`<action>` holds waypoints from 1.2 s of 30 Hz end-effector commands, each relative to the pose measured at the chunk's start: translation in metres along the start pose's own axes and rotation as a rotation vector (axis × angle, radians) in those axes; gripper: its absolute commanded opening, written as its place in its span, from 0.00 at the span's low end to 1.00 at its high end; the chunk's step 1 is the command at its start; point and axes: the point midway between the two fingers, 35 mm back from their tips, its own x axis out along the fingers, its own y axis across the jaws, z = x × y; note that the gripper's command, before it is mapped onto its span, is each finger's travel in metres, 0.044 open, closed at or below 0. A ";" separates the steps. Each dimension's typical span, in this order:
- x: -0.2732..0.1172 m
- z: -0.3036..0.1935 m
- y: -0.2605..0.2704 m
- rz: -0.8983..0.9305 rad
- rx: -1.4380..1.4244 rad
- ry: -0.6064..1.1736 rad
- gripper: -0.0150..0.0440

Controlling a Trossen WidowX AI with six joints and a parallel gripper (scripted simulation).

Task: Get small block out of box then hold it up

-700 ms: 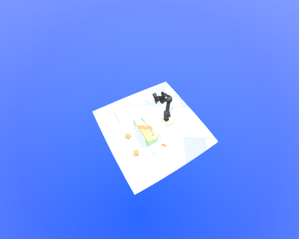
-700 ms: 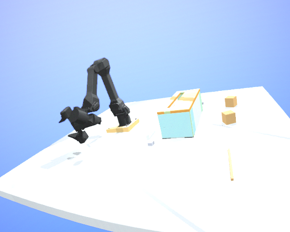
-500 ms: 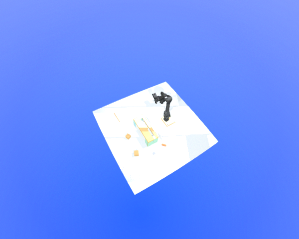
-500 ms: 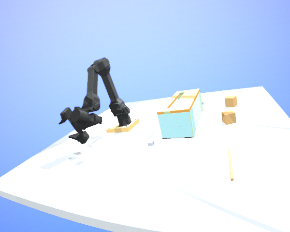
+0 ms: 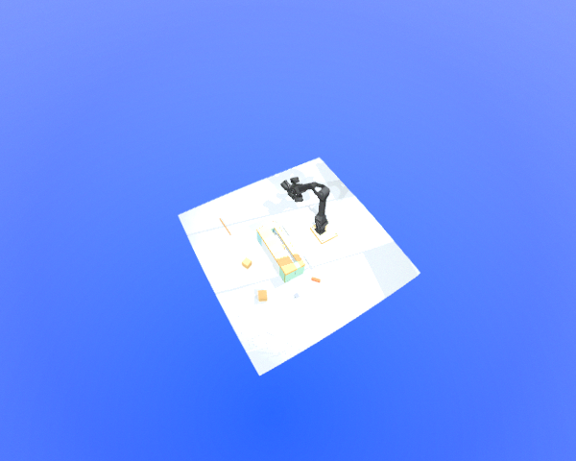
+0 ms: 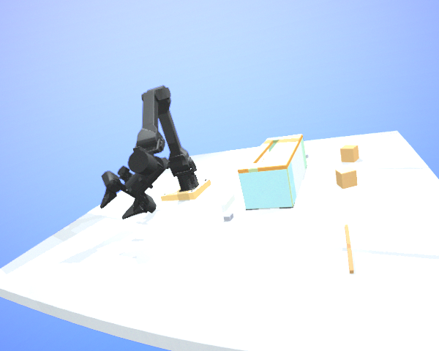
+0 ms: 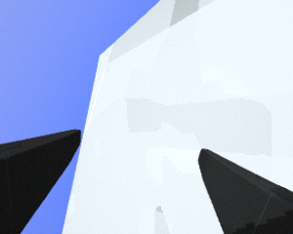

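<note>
Backdrop: plain blue around a pale table.
Box: upright on the table; the small block is not distinguishable, perhaps still on its shelf.
Progress: no lift under way; release, pickup and hold seemingly all remain.
Arm: bent high at the elbow, reaching well apart from the box.
End effector: angled downward, fingers spread wide, nothing between them.

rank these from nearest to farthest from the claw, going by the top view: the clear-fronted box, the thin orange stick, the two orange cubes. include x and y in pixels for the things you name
1. clear-fronted box (image 5: 284,262) (image 6: 268,189), nearest, below in the view
2. thin orange stick (image 5: 225,226) (image 6: 349,245), left of the box
3. upper cube (image 5: 247,262) (image 6: 346,178), beside the box, left
4. lower cube (image 5: 262,295) (image 6: 349,153), farthest, past the box's lower end
</note>
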 end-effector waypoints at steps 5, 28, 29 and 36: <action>-0.053 -0.050 -0.004 -0.056 -0.245 0.270 0.93; -0.331 -0.081 -0.113 -0.153 -1.363 1.256 0.93; -0.338 -0.078 -0.117 -0.153 -1.392 1.280 0.93; -0.382 -0.027 -0.163 -0.282 -1.707 1.408 0.93</action>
